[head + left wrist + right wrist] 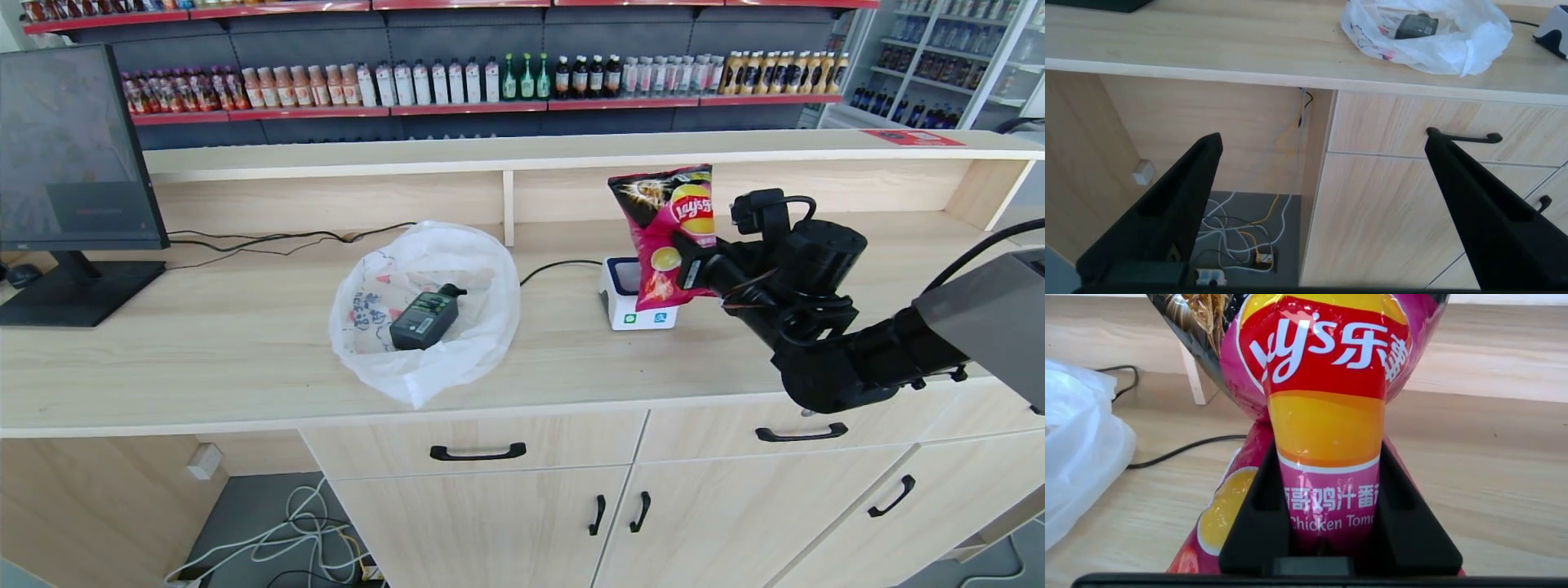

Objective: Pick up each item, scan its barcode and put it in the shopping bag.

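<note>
chip bag [665,233], pink w/ yellow panel, hangs upright above the table [204,359], clamped at its pinched lower-mid section by the right tool [690,265]; both fingers press the foil from opp. sides, bag top flares above them. in head view the bag's lower end overlaps the scanner [633,306], a white box w/ dark window standing on the table; contact btwn bag and scanner: cannot tell. scanner cable [559,265] runs toward the shopping bag [490,327], white plastic, lying open on the table to the robot's left of the scanner, near but apart. dark bottle [424,318] w/ black cap lies on its side inside the shopping bag. left tool [1323,139]: released, fingers spread wide, nothing btwn them, positioned low before the cabinet front [1388,204], below the table edge. monitor [73,155] stands at far left of table.
</note>
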Robot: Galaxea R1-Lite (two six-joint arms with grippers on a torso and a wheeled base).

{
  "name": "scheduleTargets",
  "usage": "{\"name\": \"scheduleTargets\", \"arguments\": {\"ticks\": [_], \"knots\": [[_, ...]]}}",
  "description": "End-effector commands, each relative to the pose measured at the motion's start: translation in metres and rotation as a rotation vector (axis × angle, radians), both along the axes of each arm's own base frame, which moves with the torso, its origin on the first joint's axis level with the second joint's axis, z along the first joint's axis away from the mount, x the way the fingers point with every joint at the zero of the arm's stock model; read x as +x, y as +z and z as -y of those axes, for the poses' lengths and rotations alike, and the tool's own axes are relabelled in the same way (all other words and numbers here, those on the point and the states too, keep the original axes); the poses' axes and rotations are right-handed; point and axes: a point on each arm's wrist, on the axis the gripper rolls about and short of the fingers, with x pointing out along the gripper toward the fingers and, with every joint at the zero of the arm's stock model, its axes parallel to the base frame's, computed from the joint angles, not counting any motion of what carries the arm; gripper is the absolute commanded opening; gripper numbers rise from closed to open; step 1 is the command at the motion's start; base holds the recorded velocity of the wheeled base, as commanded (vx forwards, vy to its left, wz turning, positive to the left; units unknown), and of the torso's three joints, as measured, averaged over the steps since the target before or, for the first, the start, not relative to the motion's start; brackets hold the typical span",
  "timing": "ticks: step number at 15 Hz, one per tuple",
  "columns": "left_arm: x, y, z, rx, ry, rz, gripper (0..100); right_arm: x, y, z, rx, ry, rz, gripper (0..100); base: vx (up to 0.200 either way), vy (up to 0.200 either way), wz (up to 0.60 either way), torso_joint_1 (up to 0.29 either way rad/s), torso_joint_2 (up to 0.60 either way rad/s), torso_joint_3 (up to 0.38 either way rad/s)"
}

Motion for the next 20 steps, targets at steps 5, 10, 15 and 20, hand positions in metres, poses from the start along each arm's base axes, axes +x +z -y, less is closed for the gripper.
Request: {"name": "scheduleTargets", "arguments": {"ticks": [5,10,15,20], "knots": [[0.0,0.0,0.0,0.0,0.001,0.0,100,-0.001,0.004,-0.001,0.008,-0.009,0.008,0,0.0,0.0,0.0,0.0,0.0,0.0],[0.0,0.0,0.0,0.0,0.001,0.0,100,-0.071,0.05,-0.005,0.03,-0.001,0.039,0,0.0,0.0,0.0,0.0,0.0,0.0],[0.0,0.0,0.0,-0.003,0.004,-0.001,100,-0.151,0.077,0.007,0.051,0.001,0.058,0,-0.08,0.0,0.0,0.001,0.0,0.002],[0.0,0.0,0.0,0.0,0.001,-0.001,100,-0.184,0.069,0.018,0.019,0.0,0.034,0,-0.04,0.0,0.0,0.0,0.0,0.0]]}}
